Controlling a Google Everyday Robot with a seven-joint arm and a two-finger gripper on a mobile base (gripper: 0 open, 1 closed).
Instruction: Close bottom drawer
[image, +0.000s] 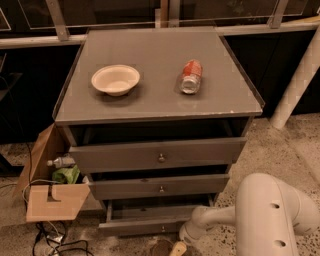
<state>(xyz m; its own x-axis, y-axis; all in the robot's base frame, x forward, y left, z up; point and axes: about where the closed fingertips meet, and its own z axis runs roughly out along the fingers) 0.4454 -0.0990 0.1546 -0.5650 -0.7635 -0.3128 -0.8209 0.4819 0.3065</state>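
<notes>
The bottom drawer is the lowest of three grey drawers and stands pulled out. Its narrow front carries a small round knob, and a dark strip of its inside shows behind the front. My gripper is low near the floor, just below and right of the knob, in front of the drawer's right half. My white arm reaches to it from the lower right. I cannot tell whether the gripper touches the drawer front.
The middle drawer and top drawer also stand partly out. A white bowl and a lying can are on the cabinet top. A cardboard box with a bottle and cables are on the floor at left.
</notes>
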